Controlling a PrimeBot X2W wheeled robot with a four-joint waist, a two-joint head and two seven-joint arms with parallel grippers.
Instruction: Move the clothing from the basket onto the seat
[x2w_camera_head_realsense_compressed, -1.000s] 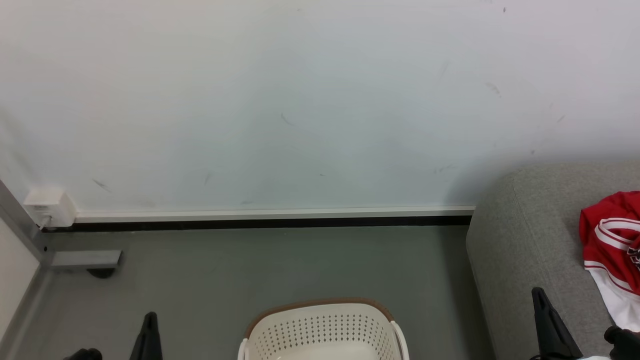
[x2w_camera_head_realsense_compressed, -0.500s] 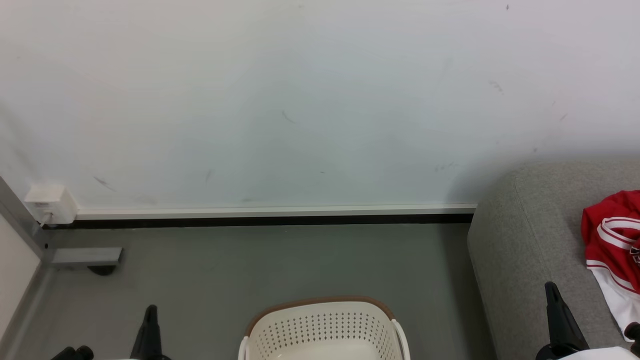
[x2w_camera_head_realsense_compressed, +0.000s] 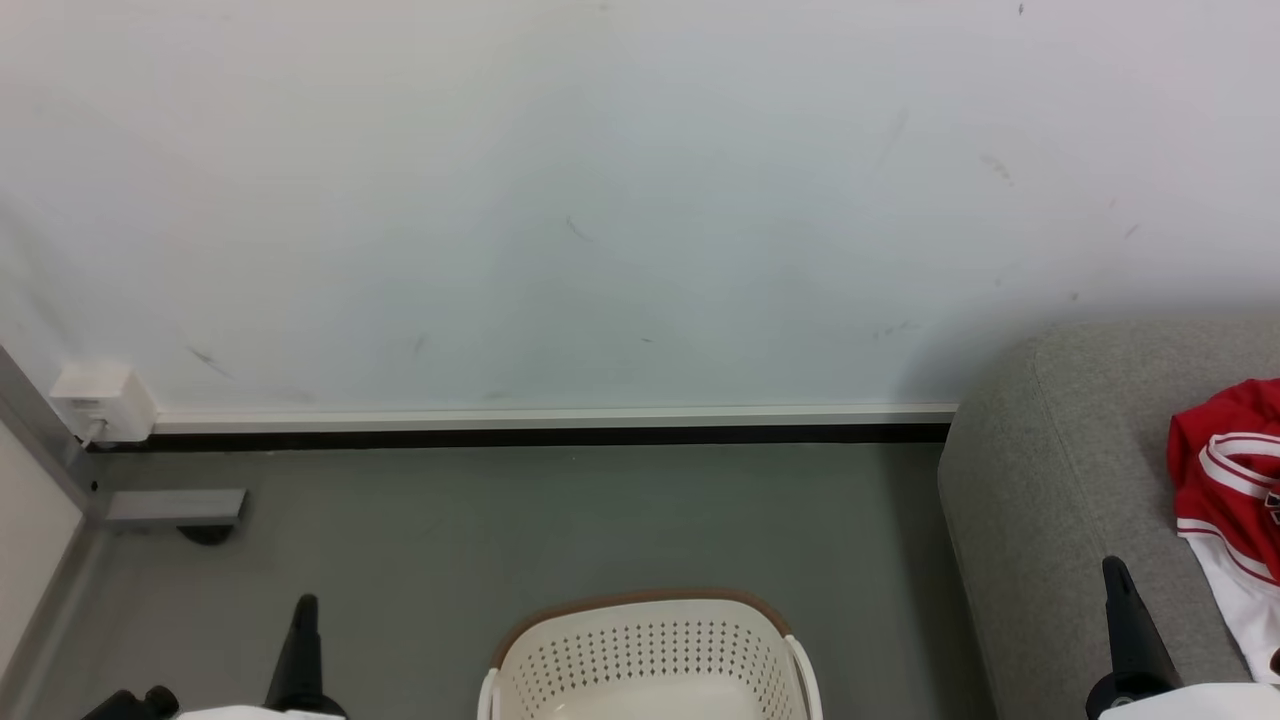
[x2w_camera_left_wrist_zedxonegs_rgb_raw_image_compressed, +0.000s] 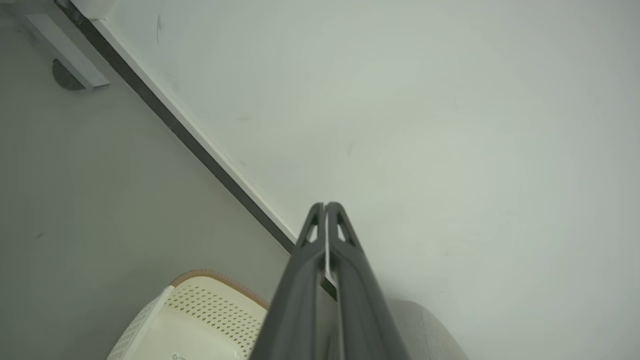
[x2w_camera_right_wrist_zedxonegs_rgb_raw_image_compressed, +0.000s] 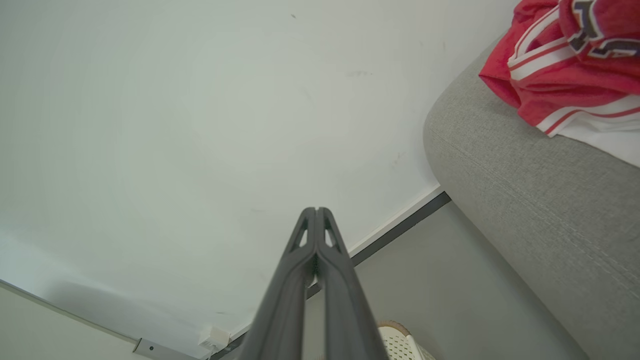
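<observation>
Holding: nothing; left end effector (x2w_camera_left_wrist_zedxonegs_rgb_raw_image_compressed: 326, 206) and right end effector (x2w_camera_right_wrist_zedxonegs_rgb_raw_image_compressed: 316, 210) both pinched closed.
Clothing (x2w_camera_head_realsense_compressed: 1225, 470): heaped on seat (x2w_camera_head_realsense_compressed: 1050, 480).
Basket (x2w_camera_head_realsense_compressed: 650, 645): visible part bare.
Risk: right end effector, near the fabric, could snag it and drag it floorward.

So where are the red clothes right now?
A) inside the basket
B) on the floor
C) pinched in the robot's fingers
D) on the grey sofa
D: the clothing lies on the sofa; the visible part of the basket has nothing red in it, and the left gripper and right gripper are shut on nothing.
</observation>
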